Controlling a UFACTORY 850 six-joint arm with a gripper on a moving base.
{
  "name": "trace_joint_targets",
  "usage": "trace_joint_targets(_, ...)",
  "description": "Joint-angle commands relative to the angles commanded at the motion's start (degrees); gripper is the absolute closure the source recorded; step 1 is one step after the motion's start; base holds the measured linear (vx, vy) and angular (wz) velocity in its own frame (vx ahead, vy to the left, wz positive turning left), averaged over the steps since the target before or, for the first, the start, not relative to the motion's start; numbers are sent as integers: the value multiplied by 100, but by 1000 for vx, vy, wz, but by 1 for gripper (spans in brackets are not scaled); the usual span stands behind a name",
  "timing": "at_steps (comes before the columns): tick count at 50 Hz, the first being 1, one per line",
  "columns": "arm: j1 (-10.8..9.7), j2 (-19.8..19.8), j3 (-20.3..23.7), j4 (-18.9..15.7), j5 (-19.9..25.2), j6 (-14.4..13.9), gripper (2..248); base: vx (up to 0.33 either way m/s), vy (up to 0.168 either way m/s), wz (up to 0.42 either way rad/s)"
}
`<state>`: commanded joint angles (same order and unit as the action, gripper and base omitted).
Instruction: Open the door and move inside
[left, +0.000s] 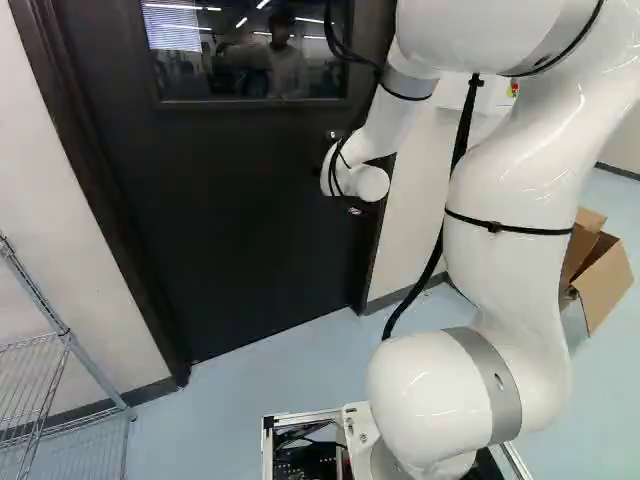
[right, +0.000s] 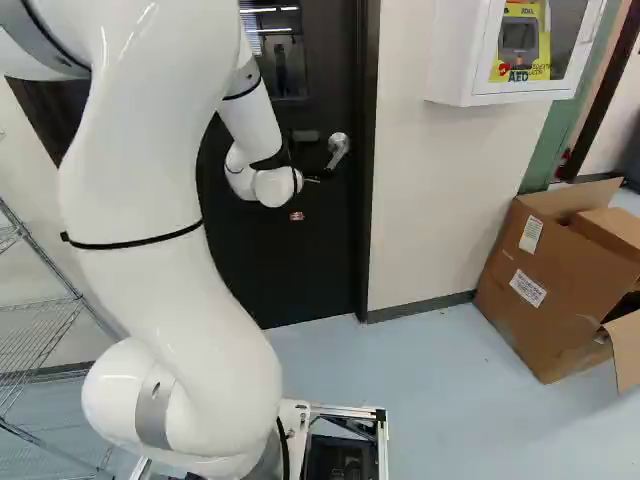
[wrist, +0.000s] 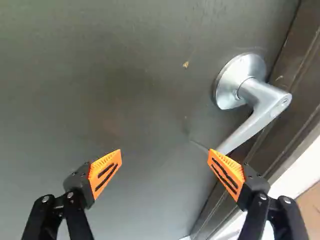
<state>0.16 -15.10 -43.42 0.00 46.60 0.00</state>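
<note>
Before the door (left: 250, 200), arm (left: 515, 230) bent.

- Rack (left: 65, 335): wire shelves, at the left of both base views, near the wall.
- Wall (right: 425, 190): pale, with a dark baseboard (right: 425, 307) along its foot.
- Cabinet (right: 455, 70): white, mounted on the wall, at the upper right of the right base view; a yellow device (right: 537, 68) shows inside.
- Box (right: 545, 285): brown cardboard, flaps open, two white labels on one side, resting on the floor (right: 430, 380) below the cabinet.
- Green trim (right: 548, 145): upright, just beside the wall, behind the box.
- Floor: pale blue, smooth.
</note>
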Motion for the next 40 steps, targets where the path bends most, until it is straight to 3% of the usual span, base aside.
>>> trace_joint_targets(24,0,-207,-7,0,0,0,3,0,0,-1)
trace_joint_targets(40,0,-38,139,0,0,0,3,0,0,0)
